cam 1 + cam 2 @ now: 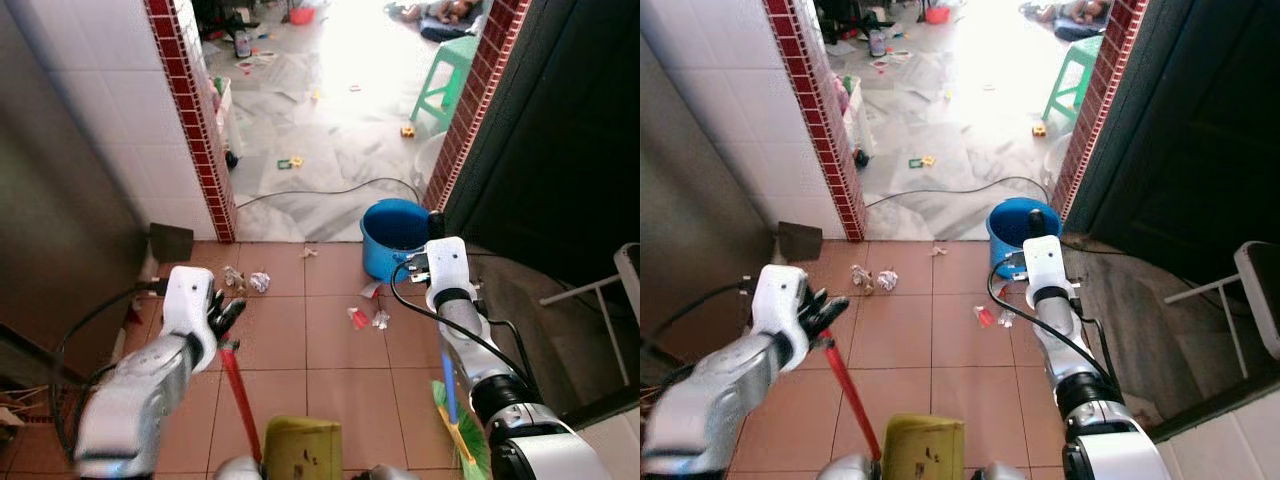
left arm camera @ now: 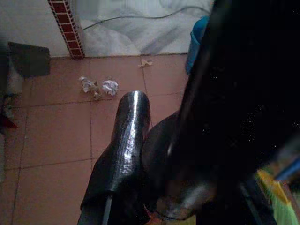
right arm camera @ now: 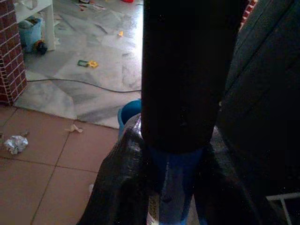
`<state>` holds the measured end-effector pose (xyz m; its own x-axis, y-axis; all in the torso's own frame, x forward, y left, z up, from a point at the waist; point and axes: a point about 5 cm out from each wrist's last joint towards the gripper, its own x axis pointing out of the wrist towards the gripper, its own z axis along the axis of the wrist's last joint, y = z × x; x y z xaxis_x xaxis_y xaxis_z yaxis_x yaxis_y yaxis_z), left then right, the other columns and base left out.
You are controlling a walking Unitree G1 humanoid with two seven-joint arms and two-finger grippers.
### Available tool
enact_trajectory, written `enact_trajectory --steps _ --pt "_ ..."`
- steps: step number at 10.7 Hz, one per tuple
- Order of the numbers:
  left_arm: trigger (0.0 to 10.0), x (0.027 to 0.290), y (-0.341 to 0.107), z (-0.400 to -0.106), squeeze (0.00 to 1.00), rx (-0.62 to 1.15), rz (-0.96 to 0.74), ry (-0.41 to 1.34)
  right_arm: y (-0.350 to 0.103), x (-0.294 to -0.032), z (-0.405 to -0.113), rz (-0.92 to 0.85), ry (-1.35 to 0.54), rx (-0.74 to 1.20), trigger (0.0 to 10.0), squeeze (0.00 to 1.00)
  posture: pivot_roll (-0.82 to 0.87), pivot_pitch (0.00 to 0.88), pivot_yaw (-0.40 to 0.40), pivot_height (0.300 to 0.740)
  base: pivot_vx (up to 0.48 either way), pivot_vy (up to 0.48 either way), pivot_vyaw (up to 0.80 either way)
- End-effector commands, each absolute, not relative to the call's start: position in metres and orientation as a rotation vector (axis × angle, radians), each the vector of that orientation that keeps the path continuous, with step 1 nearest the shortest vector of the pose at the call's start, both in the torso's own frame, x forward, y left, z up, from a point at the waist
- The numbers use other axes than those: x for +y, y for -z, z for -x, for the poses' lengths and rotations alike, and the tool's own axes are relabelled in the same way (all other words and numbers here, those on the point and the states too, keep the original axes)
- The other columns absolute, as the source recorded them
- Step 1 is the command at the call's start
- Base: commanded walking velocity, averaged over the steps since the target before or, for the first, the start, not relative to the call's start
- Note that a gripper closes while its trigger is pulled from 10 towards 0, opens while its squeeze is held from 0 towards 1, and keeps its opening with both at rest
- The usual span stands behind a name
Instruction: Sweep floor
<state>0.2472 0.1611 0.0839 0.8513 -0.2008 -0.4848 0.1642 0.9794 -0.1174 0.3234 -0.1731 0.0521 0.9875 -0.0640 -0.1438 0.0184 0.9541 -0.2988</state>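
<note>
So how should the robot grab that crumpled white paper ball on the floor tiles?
Best pinched across its middle, coming straight down from above. The crumpled paper ball lies low and loose on the tiles, with another scrap close beside it, so a sideways approach would probably just push it. Its wrinkles should give the fingers some hold.

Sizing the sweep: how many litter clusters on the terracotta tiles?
3: crumpled wrappers ahead of the left gripper, a small scrap at the doorway threshold, red-and-white scraps beside the blue bucket. More may be hidden behind the arms.
</note>
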Motion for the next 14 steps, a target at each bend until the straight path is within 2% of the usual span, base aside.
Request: enact_trajectory --steps 1,4,5,6,8,9,11,14 --pt "10.0 0.164 -0.078 -0.253 0.0 0.492 0.112 0.159 -0.059 -0.171 -0.328 0.3 0.036 0.118 10.0 0.0 0.01 0.0 -0.013 0.74 0.0 0.0 0.0" --pt "10.0 0.184 -0.082 -0.286 0.0 0.302 0.076 -0.001 -0.06 -0.171 -0.329 0.283 0.047 0.11 10.0 0.0 0.01 0.0 -0.019 0.74 0.0 0.0 0.0" --pt "10.0 0.193 -0.089 -0.302 0.0 0.155 0.07 -0.098 -0.06 -0.171 -0.33 0.27 0.055 0.111 10.0 0.0 0.0 0.0 -0.018 0.74 0.0 0.0 0.0" --pt "10.0 0.195 -0.093 -0.309 0.0 0.072 0.053 -0.155 -0.062 -0.171 -0.331 0.26 0.061 0.104 10.0 0.0 -0.01 0.0 -0.016 0.74 0.0 0.0 0.0" --pt "10.0 0.187 -0.086 -0.312 0.0 0.028 0.011 -0.152 -0.064 -0.17 -0.331 0.26 0.057 0.089 10.0 0.0 -0.02 0.0 -0.011 0.74 0.0 0.0 0.0" --pt "10.0 0.184 -0.079 -0.309 0.0 0.031 -0.004 -0.136 -0.063 -0.171 -0.331 0.261 0.057 0.087 10.0 0.0 -0.02 0.0 -0.007 0.74 0.0 0.0 0.0" --pt "10.0 0.174 -0.047 -0.296 0.0 0.158 0.033 -0.074 -0.06 -0.17 -0.326 0.251 0.059 0.078 10.0 0.0 -0.02 0.0 -0.006 0.74 0.0 0.0 0.0" --pt "10.0 0.175 -0.023 -0.287 0.0 0.314 0.024 -0.06 -0.055 -0.168 -0.32 0.24 0.053 0.079 10.0 0.0 -0.02 0.0 0.002 0.74 0.0 0.0 0.0"
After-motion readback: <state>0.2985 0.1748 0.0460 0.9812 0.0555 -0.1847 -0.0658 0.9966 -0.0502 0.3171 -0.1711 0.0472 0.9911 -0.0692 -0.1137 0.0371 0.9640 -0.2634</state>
